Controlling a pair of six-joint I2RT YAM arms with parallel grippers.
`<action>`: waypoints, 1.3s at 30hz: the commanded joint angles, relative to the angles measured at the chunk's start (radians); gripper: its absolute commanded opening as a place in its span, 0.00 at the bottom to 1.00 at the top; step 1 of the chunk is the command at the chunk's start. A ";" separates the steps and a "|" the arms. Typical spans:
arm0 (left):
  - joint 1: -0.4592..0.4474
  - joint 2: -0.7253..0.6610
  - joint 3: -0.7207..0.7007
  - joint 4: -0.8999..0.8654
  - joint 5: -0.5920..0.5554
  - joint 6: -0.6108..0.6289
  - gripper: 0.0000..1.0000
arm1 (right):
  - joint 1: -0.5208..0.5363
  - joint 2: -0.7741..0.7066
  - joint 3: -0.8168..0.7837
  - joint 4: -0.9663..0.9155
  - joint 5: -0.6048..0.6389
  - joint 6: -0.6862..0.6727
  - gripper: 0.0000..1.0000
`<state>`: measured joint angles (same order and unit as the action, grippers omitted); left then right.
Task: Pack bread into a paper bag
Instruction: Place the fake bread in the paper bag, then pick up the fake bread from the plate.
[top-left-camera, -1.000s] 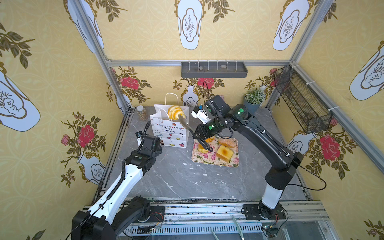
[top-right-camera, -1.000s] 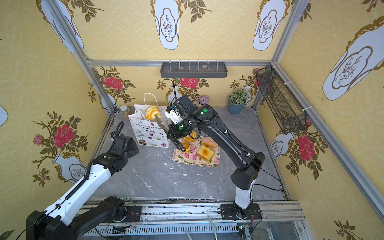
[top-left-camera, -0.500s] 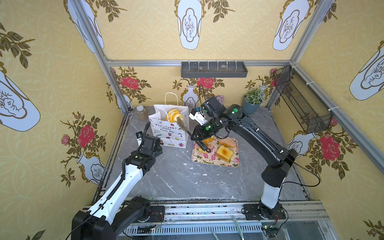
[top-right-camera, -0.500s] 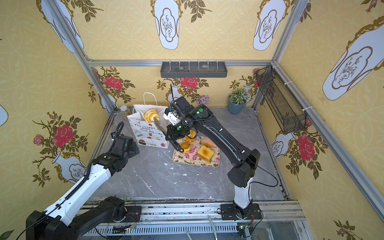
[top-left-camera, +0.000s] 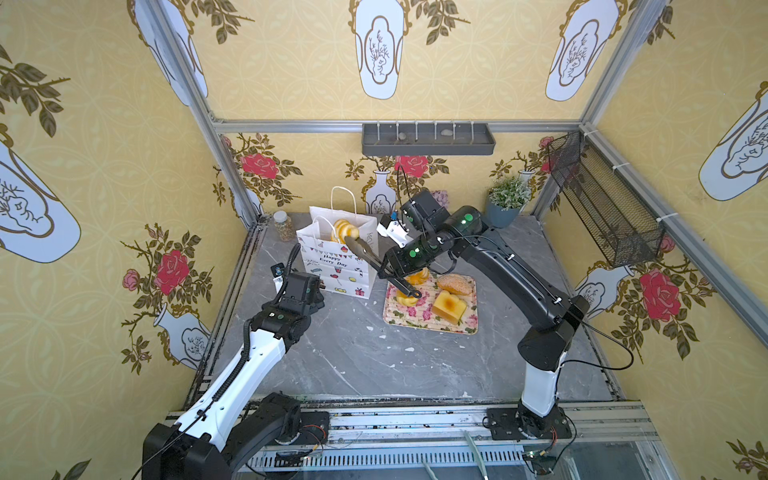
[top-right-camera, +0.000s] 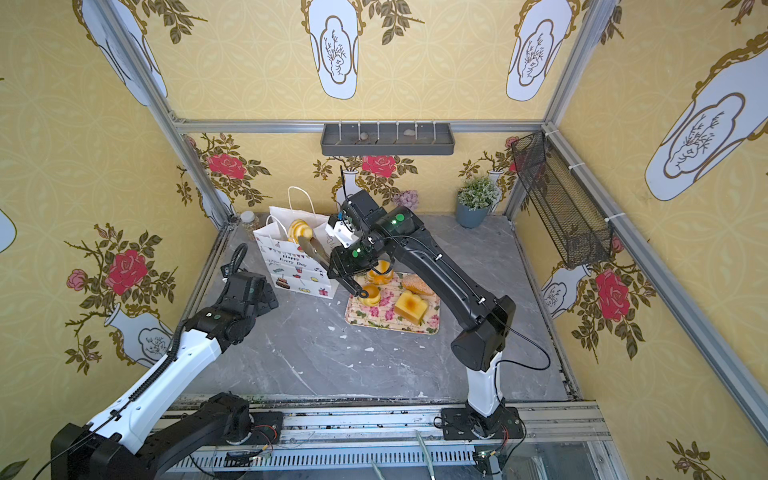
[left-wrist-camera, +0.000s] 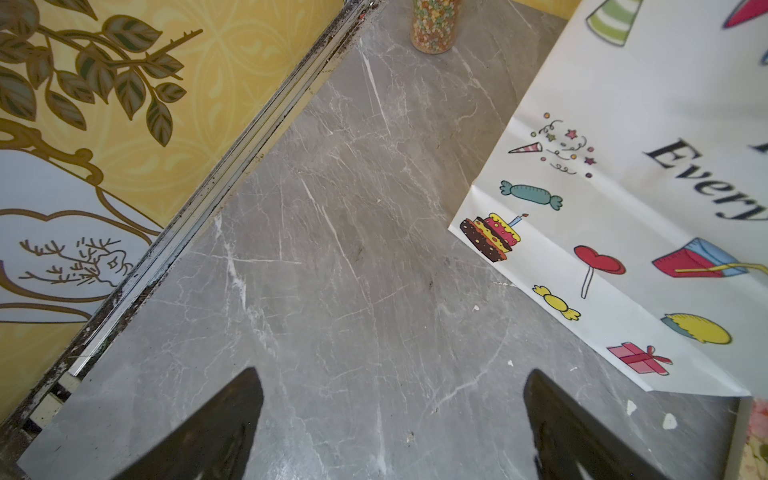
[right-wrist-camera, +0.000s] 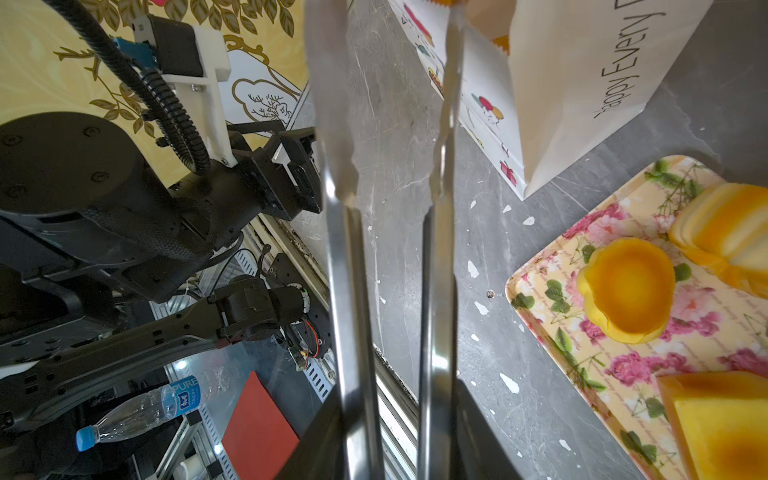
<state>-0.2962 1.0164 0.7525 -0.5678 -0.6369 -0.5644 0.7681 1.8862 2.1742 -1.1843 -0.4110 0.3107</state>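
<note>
A: Bread (top-left-camera: 449, 305) is seen on the floral tray (top-left-camera: 428, 327); is any found in the paper bag (top-left-camera: 338, 270)?

B: One striped bun (top-left-camera: 345, 230) is lodged high in the bag's mouth. How deep it sits cannot be told.

A: How are the jaws set?

B: The tongs (top-left-camera: 363, 251) are clamped by their handles in the right gripper (right-wrist-camera: 390, 428), with the blades sprung apart and their tips beside the bun; contact cannot be judged. The left gripper (left-wrist-camera: 390, 399) is spread wide, nothing is held, and the bag is not touched by it.

A: What might be spoiled?

B: The bun could be dragged out if a blade is snagged on it, or the light, unsteadied bag could be tipped if its rim or handle is caught as the tongs are drawn back.
</note>
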 joint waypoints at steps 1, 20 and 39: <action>0.000 0.007 0.001 0.013 -0.010 -0.009 0.99 | -0.001 -0.020 0.006 0.023 0.003 -0.002 0.41; 0.000 0.019 -0.002 0.031 0.005 -0.011 0.99 | -0.087 -0.324 -0.405 0.042 0.094 0.090 0.41; 0.000 -0.008 -0.014 0.023 0.017 -0.010 0.99 | -0.319 -0.410 -0.875 0.238 -0.043 0.070 0.41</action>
<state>-0.2966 1.0195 0.7502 -0.5442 -0.6071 -0.5610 0.4465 1.4643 1.3087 -0.9627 -0.4671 0.4259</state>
